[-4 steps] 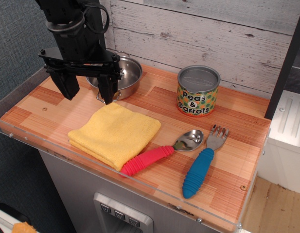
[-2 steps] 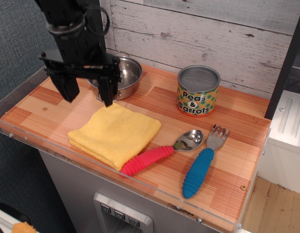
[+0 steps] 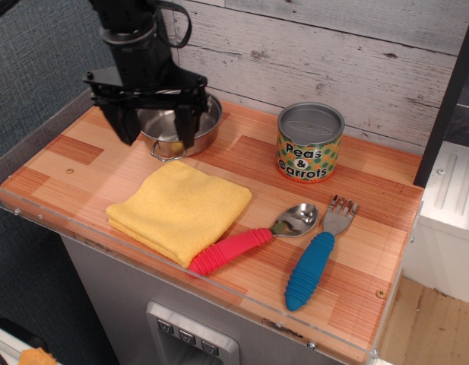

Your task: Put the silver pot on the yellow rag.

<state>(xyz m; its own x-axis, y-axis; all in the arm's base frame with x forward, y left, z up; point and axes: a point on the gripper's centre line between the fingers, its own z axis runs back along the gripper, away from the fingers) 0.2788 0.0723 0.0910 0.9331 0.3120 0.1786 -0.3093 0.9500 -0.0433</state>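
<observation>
The silver pot [image 3: 205,131] stands at the back left of the wooden counter, its wire loop handle toward the front. The yellow rag [image 3: 179,209] lies folded in front of it, near the counter's front edge, with nothing on it. My black gripper [image 3: 156,130] hangs open in front of the pot. Its left finger is in front of the pot's left rim and its right finger is in front of the pot's front wall. It hides much of the pot and holds nothing.
A "Peas & Carrots" can [image 3: 310,142] stands at the back middle. A spoon with a red handle [image 3: 253,238] and a fork with a blue handle [image 3: 315,256] lie right of the rag. A clear rim [image 3: 36,220] edges the counter. A plank wall is behind.
The gripper has moved right and back, from the space in front and left of the pot to nearer the pot, still in front of it. It stays open. Nothing else moved.
</observation>
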